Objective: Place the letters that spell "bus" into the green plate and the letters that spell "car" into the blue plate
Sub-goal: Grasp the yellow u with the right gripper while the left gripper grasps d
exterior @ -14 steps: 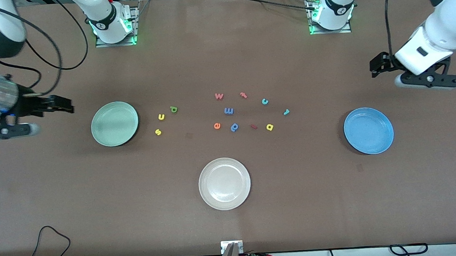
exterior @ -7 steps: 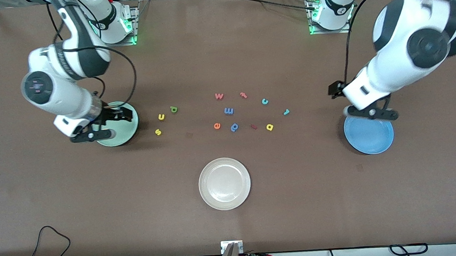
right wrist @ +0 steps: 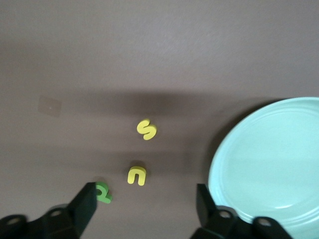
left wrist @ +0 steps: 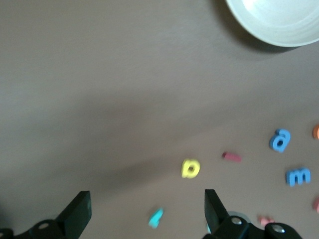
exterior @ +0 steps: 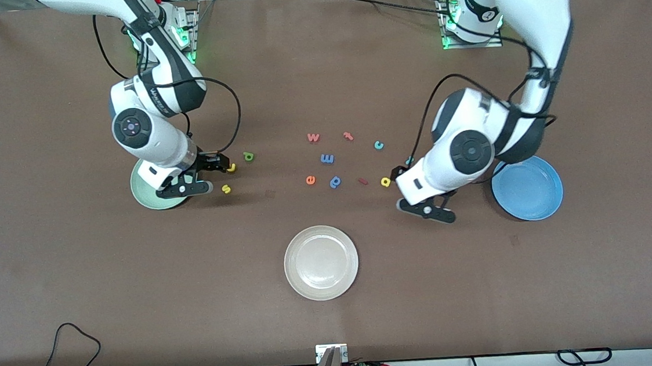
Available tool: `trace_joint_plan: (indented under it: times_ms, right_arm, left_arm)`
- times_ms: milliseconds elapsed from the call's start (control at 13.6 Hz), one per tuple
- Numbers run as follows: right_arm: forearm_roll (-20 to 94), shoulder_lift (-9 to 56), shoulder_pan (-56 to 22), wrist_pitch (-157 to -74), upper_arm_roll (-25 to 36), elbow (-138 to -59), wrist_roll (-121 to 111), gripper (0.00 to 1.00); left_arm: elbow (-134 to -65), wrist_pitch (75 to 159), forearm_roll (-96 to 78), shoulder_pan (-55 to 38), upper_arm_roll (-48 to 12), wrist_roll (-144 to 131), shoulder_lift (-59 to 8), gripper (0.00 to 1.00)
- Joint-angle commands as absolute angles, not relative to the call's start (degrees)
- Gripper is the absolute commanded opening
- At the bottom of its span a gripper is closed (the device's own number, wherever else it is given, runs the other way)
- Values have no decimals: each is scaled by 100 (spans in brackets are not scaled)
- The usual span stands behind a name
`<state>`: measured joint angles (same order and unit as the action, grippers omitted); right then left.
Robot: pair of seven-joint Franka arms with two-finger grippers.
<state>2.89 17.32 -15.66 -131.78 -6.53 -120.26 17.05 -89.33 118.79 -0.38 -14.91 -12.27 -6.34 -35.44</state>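
Three plates: green plate [exterior: 146, 194], blue plate [exterior: 528, 187], white plate [exterior: 321, 262]. All empty. Twelve letters between green and blue. Right gripper [right wrist: 142, 209] apart over u [right wrist: 136, 175]; left gripper [left wrist: 148, 214] apart over a [left wrist: 190, 168].

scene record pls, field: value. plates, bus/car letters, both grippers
green plate: empty, right arm's end of the table
blue plate: empty, left arm's end
bus letters: green b, yellow u, yellow s, on the table beside the green plate
car letters: teal c, yellow a, teal r, on the table
right gripper: open, over the u
left gripper: open, over the a and r
white plate: empty, nearest the camera
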Motion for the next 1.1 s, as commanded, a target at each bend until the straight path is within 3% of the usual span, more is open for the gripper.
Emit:
trace_joint_plan:
  times_ms: [0, 221, 368, 442, 883, 1030]
  right_arm:
    - [325, 1810, -1696, -13350, -624, -12137, 1793, 63]
    - [316, 1942, -1766, -13464, -624, -12208, 1967, 63]
    - [290, 2047, -1968, -13762, -615, -12321, 2144, 61]
    - [255, 2109, -1969, -13859, -615, -12366, 2223, 59]
    - [255, 2311, -1986, -13931, -607, -12393, 2232, 57]
    - [255, 2399, -1995, -13931, -606, -12401, 2416, 57]
  left_arm:
    - [-9401, 12627, -18, -1756, -1187, -790, -3691, 100]
    - [-10202, 13822, 114, -2108, -1143, -1168, -3665, 100]
    - [-10344, 13860, 184, -2144, -1151, -1204, -3630, 99]
    - [-10440, 13860, 185, -2162, -1151, -1204, -3639, 86]
    - [-10600, 13869, 624, -2268, -1160, -1213, -3639, 50]
    - [-10556, 13878, 624, -2268, -1151, -1213, -3639, 29]
